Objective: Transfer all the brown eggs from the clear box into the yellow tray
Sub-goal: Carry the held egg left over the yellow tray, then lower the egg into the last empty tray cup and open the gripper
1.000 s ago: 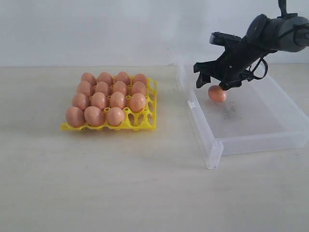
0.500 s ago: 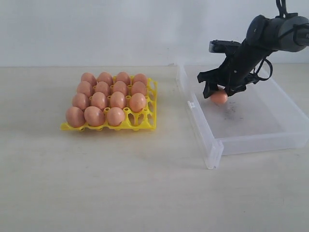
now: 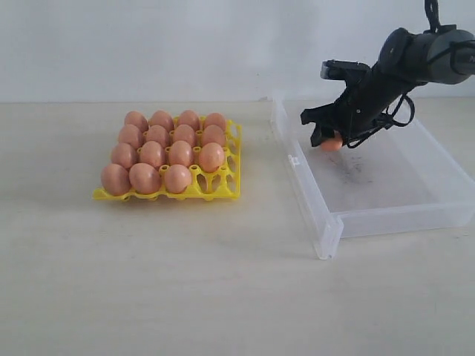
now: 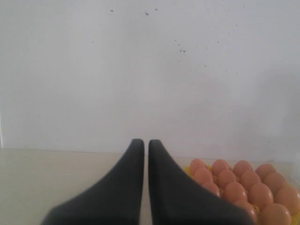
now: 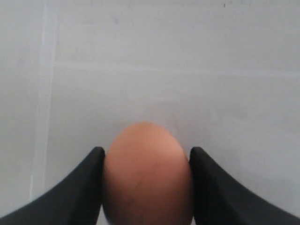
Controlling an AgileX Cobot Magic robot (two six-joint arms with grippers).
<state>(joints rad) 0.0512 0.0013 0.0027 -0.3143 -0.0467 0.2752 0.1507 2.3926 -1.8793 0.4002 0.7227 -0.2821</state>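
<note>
Now, right end effector clasping egg

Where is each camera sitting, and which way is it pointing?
Exterior view: off the arms, facing across the table at the yellow tray of eggs and the clear box; the right gripper reaches into the box.
Left wrist view: on the left arm, looking past the shut left gripper toward a wall and the eggs.
Right wrist view: on the right arm, looking down at the box floor, gripper closed on one egg.
Shared: exterior and left wrist views both show the tray's eggs.
</note>
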